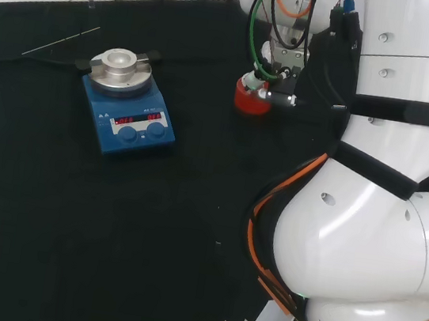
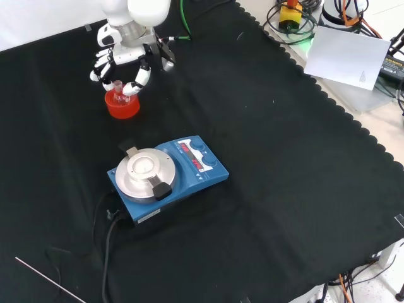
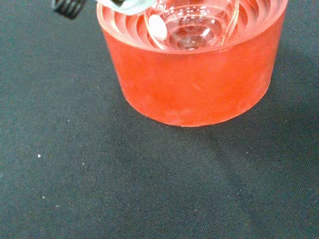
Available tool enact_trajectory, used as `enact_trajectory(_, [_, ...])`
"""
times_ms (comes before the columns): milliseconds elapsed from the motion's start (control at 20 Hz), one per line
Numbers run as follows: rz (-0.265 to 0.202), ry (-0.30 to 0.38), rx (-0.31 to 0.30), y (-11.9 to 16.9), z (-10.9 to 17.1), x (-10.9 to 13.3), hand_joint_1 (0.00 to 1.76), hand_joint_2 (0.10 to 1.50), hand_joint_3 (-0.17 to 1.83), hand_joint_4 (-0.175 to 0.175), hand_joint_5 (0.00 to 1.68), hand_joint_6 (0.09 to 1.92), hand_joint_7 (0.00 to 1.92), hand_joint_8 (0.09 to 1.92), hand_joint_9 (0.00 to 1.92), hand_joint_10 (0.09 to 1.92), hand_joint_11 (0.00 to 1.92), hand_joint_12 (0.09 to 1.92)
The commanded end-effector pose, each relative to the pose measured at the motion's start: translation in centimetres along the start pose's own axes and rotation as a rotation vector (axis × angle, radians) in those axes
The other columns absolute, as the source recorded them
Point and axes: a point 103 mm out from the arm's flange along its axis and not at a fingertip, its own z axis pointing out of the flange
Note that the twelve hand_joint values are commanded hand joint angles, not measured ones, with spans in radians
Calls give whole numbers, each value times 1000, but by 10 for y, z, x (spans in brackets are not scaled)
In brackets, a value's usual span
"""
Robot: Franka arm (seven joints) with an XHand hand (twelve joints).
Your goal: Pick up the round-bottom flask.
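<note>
Front view, left to right. At the upper left, the hand (image 2: 123,66) hangs over the round-bottom flask (image 2: 118,90), which sits in its red ribbed stand (image 2: 122,105) on the table (image 2: 284,158). The fingers (image 2: 142,77) curl down on either side of the flask's short neck; you cannot tell from here whether they touch the glass, so treat the flask as not yet grasped. The wrist view shows the clear bulb (image 3: 192,22) seated in the stand's (image 3: 194,84) ribbed hollow.

Right of and nearer than the stand lies the blue stirrer plate (image 2: 167,177), well apart from the flask and out of the hand's way.

Hazards, as judgement: the neck is smooth, narrow glass, so if you close the fingers off-centre, the flask may tip in its hollow or slip out as you lift. A fingertip catching the stand's rim could drag the stand along the cloth or lift it with the flask. Close squarely on the neck and rise straight.
</note>
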Motion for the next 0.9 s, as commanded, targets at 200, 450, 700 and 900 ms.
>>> enact_trajectory(200, [6,-21,-6,-6,3,4,956,745,688,-66,619,860,168,651,266,693,0,1300])
enact_trajectory(450, [6,-31,-3,-6,4,2,968,742,691,-67,612,867,167,651,266,692,0,1301])
enact_trajectory(700, [9,-33,-9,-5,4,0,986,741,697,-67,611,875,168,652,266,692,0,1301])
enact_trajectory(900, [9,-31,-12,-5,3,-2,988,741,700,-67,611,877,168,652,267,692,0,1302])
